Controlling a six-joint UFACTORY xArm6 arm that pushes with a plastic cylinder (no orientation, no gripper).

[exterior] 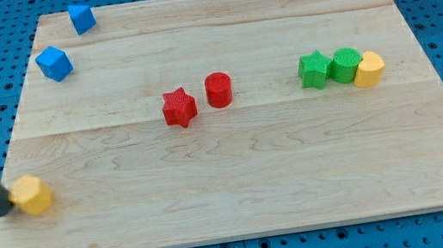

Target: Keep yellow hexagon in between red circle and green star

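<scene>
The yellow hexagon [33, 195] lies near the board's lower left corner. My tip [7, 207] is at its left side, touching or nearly touching it, with the dark rod slanting up towards the view's left edge. The red circle [218, 90] stands near the board's middle. The green star [315, 70] lies to the right of the middle, far from the hexagon. The hexagon is well to the left of both and below them.
A red star [178, 108] sits just left of the red circle. A green rounded block [346, 65] and a second yellow block [368, 69] touch in a row right of the green star. Two blue blocks [54, 63] [82, 18] lie at the top left. The wooden board [241, 199] rests on a blue pegboard.
</scene>
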